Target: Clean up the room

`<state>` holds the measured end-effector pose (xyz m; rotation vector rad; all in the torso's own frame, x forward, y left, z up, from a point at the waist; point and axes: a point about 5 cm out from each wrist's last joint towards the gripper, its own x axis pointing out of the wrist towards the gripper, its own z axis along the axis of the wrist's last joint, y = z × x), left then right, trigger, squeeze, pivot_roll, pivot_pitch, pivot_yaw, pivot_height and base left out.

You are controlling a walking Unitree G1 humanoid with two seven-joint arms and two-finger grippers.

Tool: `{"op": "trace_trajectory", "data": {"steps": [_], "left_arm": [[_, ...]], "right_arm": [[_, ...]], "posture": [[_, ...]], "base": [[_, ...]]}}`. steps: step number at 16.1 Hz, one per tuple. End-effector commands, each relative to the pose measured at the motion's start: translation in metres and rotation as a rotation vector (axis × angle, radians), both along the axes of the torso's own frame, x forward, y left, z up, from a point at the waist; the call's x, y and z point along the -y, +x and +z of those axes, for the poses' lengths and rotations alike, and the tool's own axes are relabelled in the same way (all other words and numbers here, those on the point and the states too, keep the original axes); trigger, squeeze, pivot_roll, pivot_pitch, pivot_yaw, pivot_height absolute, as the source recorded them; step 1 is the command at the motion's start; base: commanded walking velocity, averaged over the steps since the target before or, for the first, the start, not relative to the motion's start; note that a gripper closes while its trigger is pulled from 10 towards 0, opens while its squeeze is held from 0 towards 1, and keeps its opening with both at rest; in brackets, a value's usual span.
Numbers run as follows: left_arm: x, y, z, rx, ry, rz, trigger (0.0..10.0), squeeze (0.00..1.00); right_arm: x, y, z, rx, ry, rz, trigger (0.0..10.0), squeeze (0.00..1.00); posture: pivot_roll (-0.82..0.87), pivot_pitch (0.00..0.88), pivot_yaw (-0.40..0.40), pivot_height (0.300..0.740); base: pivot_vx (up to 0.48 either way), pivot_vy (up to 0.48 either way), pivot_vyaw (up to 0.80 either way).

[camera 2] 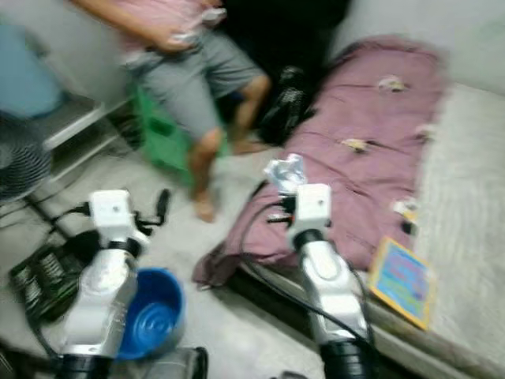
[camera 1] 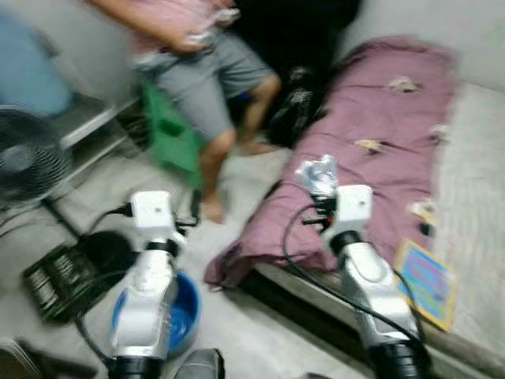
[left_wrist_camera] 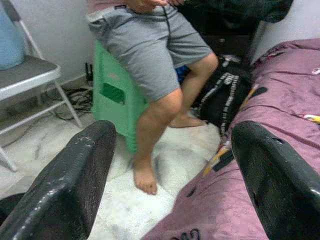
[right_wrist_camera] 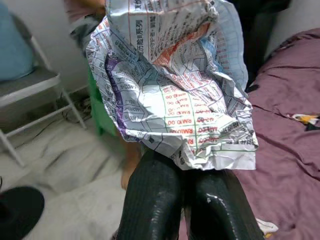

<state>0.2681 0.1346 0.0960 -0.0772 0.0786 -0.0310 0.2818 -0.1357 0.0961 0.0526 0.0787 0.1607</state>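
My right claw (right_wrist_camera: pixel 187 175) pinches a crumpled printed flyer (right_wrist_camera: pixel 175 85) above the purple bedspread (camera 1: pixel 379 158), left claw (left_wrist_camera: pixel 170 170) spread and empty, so I'd keep the pinch firm and swing slowly toward the blue basin (camera 1: pixel 183 312).

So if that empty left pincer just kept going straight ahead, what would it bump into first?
Probably the seated person's bare leg, which sits in the middle of the open left pincer's view, in front of the green stool. Depth is hard to judge.
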Motion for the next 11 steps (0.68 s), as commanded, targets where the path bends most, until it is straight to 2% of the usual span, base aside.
{"op": "trace_trajectory", "data": {"steps": [1, 11], "left_arm": [[-0.0028, 0.0004, 0.0011, 0.002, 0.012, 0.004, 10.0, 0.0], [-0.0034, 0.0004, 0.0007, 0.001, 0.017, 0.009, 10.0, 0.0]], "right_arm": [[-0.0026, 0.0014, 0.0042, 0.015, 0.006, 0.008, 10.0, 0.0], [-0.0043, 0.0033, 0.0043, 0.017, 0.001, 0.015, 10.0, 0.0]], "posture": [[-0.01, 0.0, -0.021, 0.74], [-0.01, 0.0, -0.023, 0.74]], "base": [[0.0, 0.0, 0.8], [0.0, 0.0, 0.8]]}}
